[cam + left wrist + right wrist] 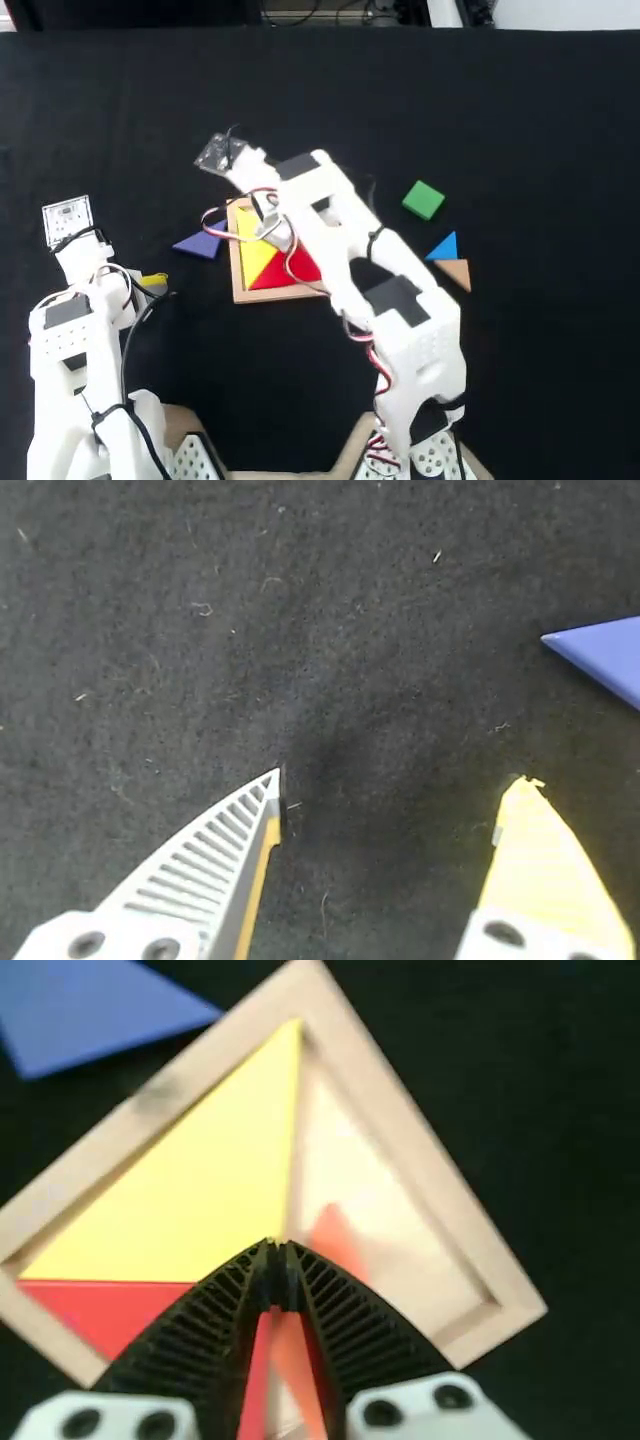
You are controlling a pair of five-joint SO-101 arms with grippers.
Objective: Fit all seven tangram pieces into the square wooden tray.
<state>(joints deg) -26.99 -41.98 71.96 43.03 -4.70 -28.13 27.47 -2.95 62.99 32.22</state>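
The square wooden tray (237, 290) (400, 1130) holds a large yellow triangle (254, 255) (200, 1190) and a large red triangle (292, 273) (90, 1310). My right gripper (268, 233) (277, 1252) hangs shut over the tray's centre. A blurred orange piece (330, 1235) shows just beside and under its tips; I cannot tell whether it is held. A blue-violet piece (198, 244) (605, 652) (90, 1010) lies on the cloth left of the tray. My left gripper (155, 285) (400, 780) stands open above bare cloth, short of that piece.
To the right of the tray a green square (423, 198), a small blue triangle (444, 247) and a tan triangle (455, 272) lie loose. The right arm crosses above the tray's right side. Black cloth covers the table.
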